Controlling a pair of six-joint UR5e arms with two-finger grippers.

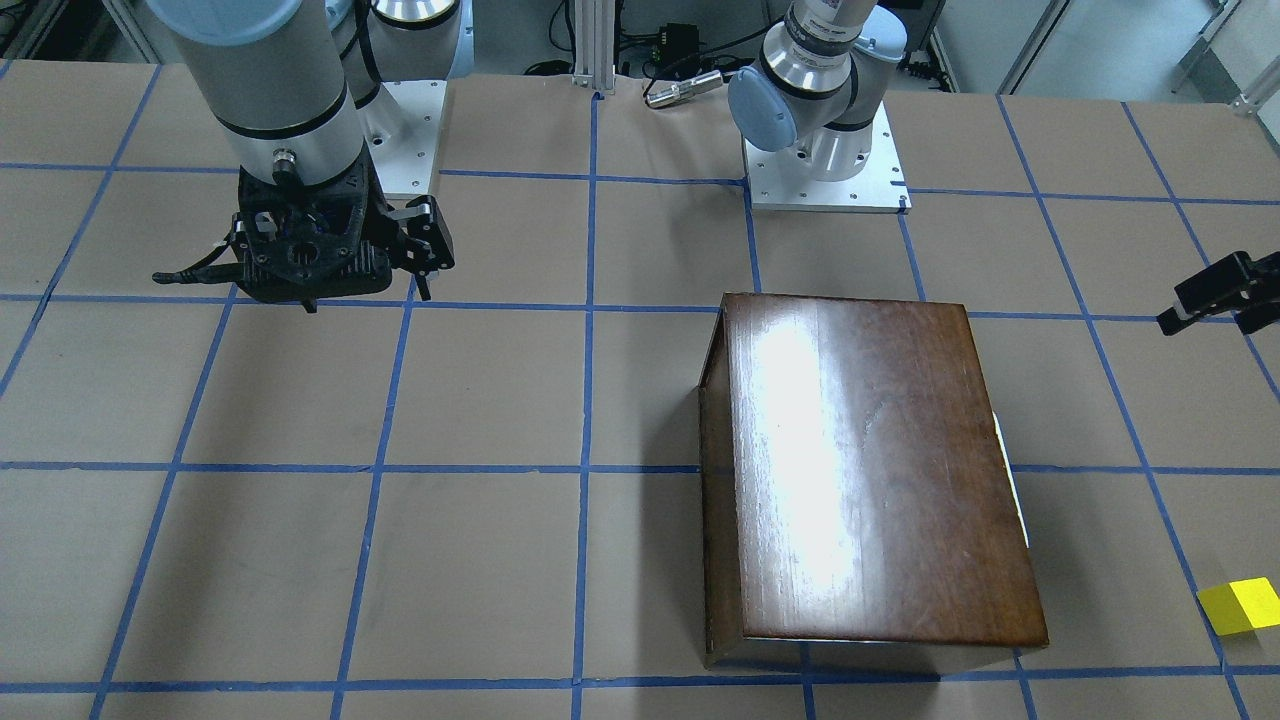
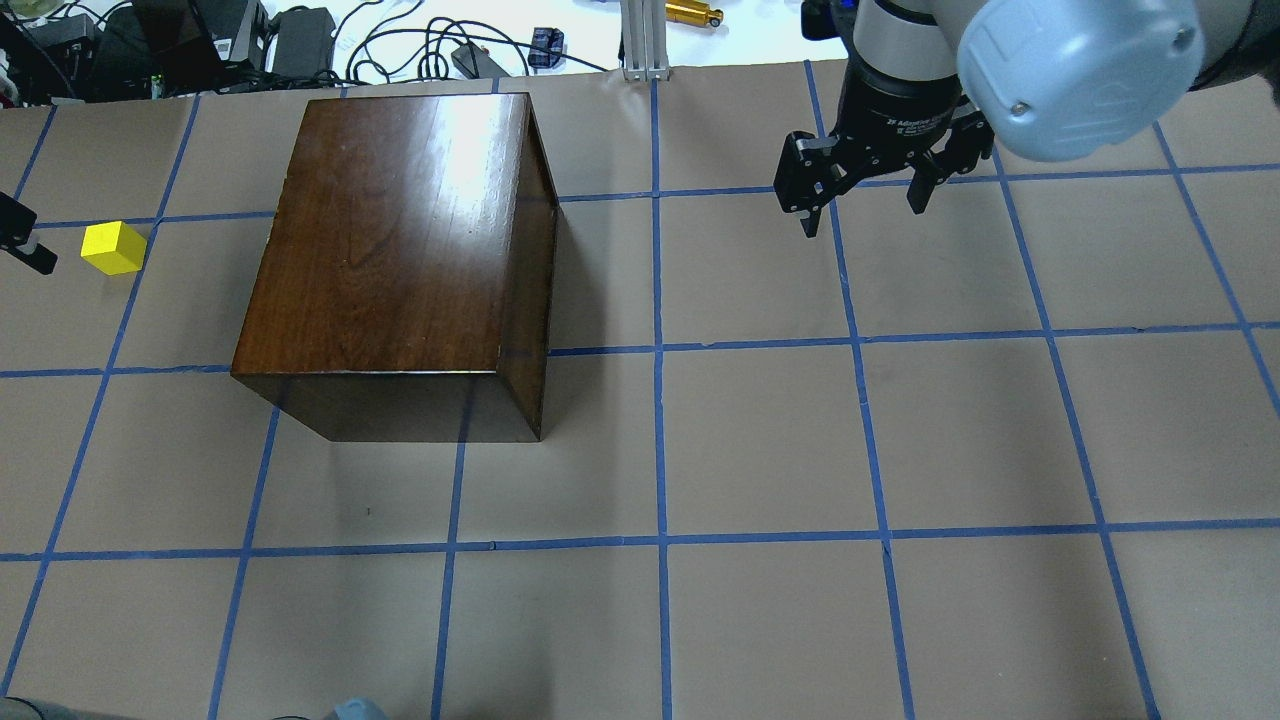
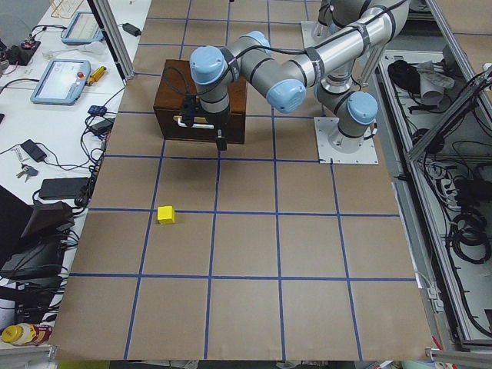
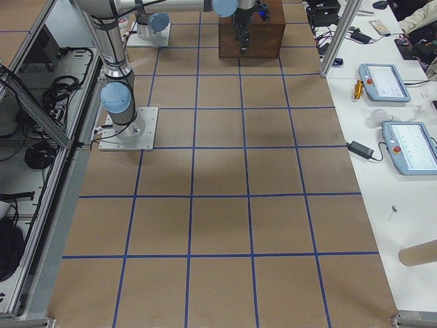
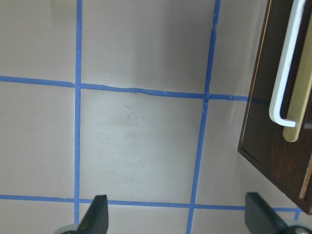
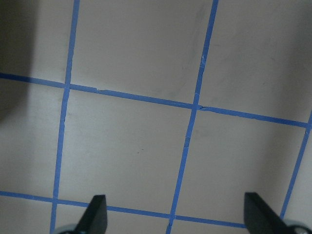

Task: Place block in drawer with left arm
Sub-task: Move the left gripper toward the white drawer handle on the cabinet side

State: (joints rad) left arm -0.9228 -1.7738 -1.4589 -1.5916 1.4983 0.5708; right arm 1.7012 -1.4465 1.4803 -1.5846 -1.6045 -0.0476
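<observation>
The yellow block (image 2: 113,248) lies on the table to the left of the dark brown wooden box (image 2: 400,240); it also shows in the front view (image 1: 1240,605) and the left-side view (image 3: 165,214). The drawer front with its white handle (image 5: 282,73) sits flush in the box, so the drawer is shut. My left gripper (image 5: 178,214) is open and empty, hovering in front of the drawer face, off to the side of the block. Only its tip shows at the overhead view's left edge. My right gripper (image 2: 862,212) is open and empty, far to the right of the box.
The table is brown paper with a blue tape grid (image 2: 660,350). Cables and small devices (image 2: 300,40) lie beyond the far edge. The two arm bases (image 1: 825,170) stand at the robot's side of the table.
</observation>
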